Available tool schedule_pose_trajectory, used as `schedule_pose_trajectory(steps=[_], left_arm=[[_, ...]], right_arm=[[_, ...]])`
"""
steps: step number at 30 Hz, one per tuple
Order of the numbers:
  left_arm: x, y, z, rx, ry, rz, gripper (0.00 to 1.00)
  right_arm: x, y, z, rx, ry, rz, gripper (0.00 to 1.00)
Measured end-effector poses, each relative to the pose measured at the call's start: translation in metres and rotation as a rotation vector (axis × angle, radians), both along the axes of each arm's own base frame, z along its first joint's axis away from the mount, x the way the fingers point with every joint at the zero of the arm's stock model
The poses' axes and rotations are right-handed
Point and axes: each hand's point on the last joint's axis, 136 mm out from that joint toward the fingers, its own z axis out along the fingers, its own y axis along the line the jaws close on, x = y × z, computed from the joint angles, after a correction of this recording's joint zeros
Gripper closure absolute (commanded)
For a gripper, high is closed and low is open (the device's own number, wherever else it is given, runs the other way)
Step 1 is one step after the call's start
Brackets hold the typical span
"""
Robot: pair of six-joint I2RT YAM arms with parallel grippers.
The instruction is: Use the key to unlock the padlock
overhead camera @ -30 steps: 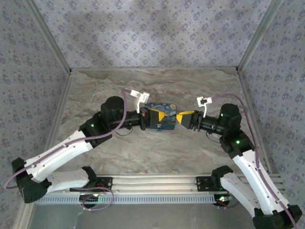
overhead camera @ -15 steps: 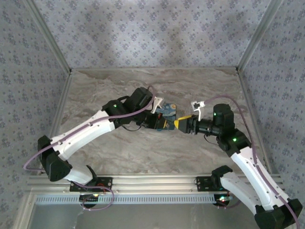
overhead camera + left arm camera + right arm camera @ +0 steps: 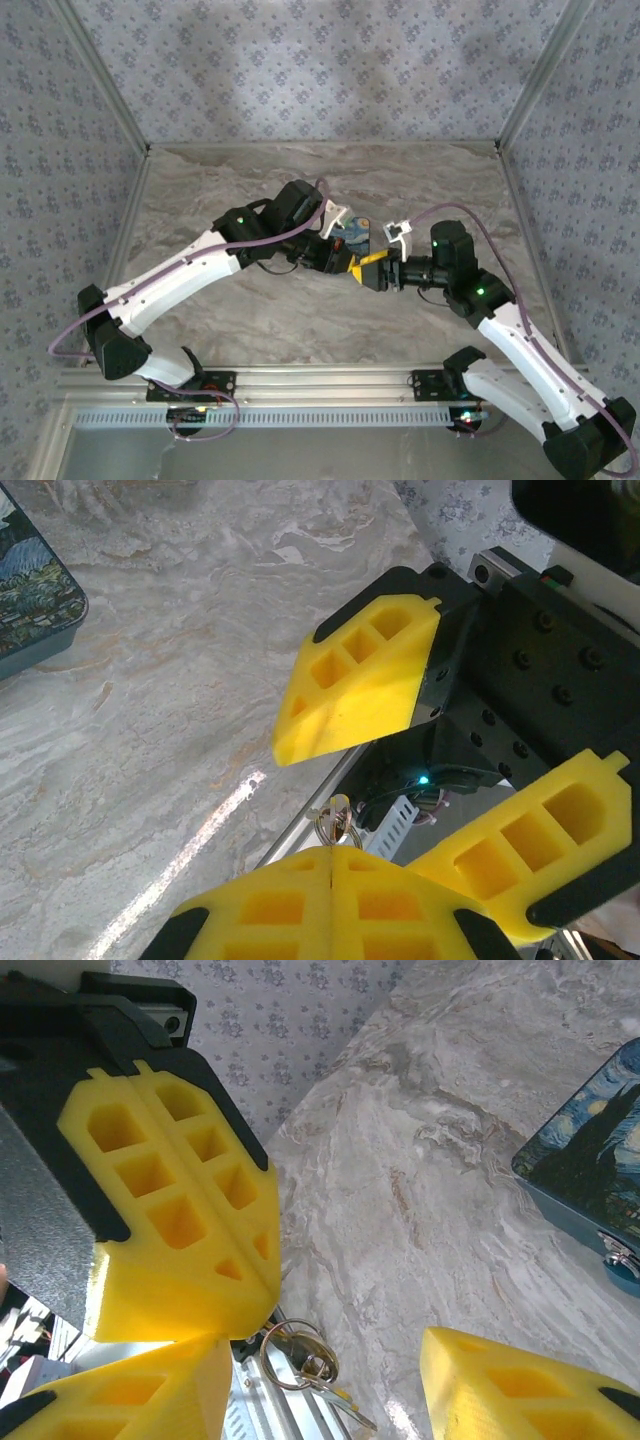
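The left claw [image 3: 332, 855], clenched, pinches the key ring [image 3: 297, 1358], which dangles squarely between the right claw's [image 3: 325, 1345] spread fingers above the surface [image 3: 200, 200], the painted tin [image 3: 352, 232] lying just beyond.

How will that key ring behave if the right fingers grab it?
The key ring hangs free under the shut left fingers, so it likely swings when touched. Its thin metal loops look slippery; right fingers may catch just one.
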Motion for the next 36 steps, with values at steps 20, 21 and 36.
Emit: schedule_pose_trajectory(steps=[20,21,36], left_arm=[[-0.004,0.004,0.003,-0.026,-0.012,-0.005,1.00],[-0.005,0.004,0.004,-0.028,-0.013,-0.005,1.00],[-0.017,-0.004,0.021,-0.120,-0.029,-0.073,1.00]], right_arm=[[0.025,-0.036,0.001,-0.042,-0.042,-0.233,0.57],[0.024,-0.035,0.001,-0.037,-0.040,-0.226,0.57],[-0.012,-0.007,0.028,0.118,-0.065,0.030,0.64]])
